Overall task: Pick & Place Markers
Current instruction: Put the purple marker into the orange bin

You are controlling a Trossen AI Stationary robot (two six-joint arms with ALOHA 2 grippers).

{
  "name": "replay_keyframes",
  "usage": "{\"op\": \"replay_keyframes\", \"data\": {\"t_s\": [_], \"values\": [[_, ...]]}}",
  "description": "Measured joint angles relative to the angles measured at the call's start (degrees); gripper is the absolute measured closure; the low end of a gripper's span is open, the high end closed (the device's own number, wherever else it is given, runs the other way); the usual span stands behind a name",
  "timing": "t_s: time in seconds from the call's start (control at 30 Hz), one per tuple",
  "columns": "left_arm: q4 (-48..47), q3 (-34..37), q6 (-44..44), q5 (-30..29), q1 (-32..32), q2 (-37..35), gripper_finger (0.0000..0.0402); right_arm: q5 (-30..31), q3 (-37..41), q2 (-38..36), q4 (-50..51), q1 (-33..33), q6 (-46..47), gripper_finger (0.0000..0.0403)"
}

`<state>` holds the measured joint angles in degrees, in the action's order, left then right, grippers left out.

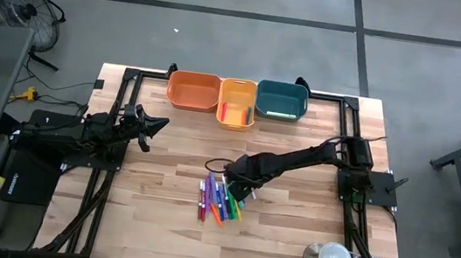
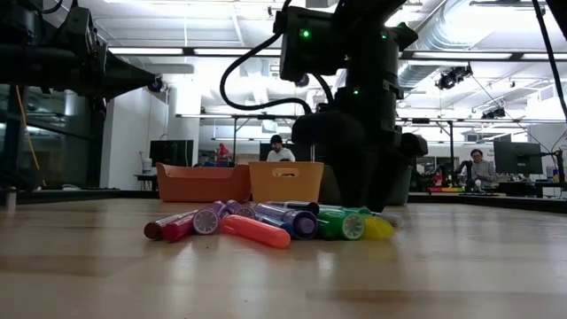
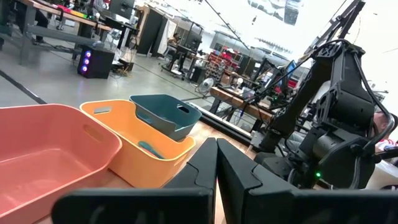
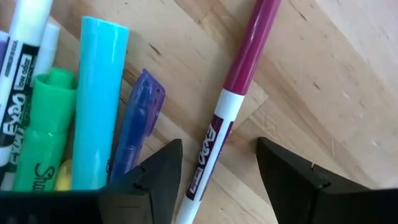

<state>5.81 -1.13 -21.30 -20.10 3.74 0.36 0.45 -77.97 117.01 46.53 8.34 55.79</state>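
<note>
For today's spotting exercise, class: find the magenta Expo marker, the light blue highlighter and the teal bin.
magenta Expo marker (image 4: 239, 71): right wrist view, on its magenta barrel.
light blue highlighter (image 4: 99, 106): right wrist view, mid-body.
teal bin (image 1: 281, 99): high view, on its bare floor.

Right hand (image 4: 219, 171) straddles magenta marker (image 4: 233, 99); purple marker (image 4: 138, 124) crowds one finger.

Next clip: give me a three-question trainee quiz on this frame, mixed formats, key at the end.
1. True or false: the left gripper is shut.
2. The right gripper straddles which pen? A) magenta Expo marker B) light blue highlighter C) green Sharpie
3. Fill in: the yellow bin sits between the orange bin and the ____ bin.

Key: 1 true; 2 A; 3 teal.
</note>
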Motion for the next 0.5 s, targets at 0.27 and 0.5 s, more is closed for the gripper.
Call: {"op": "replay_keyframes", "data": {"t_s": [0.27, 0.5], "values": [[0.0, 0.0, 0.0, 0.0, 0.0, 0.0, 0.0399, 0.1, 0.0, 0.1, 0.1, 0.0, 1.4, 0.0206], [0.0, 0.0, 0.0, 0.0, 0.0, 0.0, 0.0399, -0.4, 0.1, 0.1, 0.4, -0.1, 2.3, 0.0206]]}}
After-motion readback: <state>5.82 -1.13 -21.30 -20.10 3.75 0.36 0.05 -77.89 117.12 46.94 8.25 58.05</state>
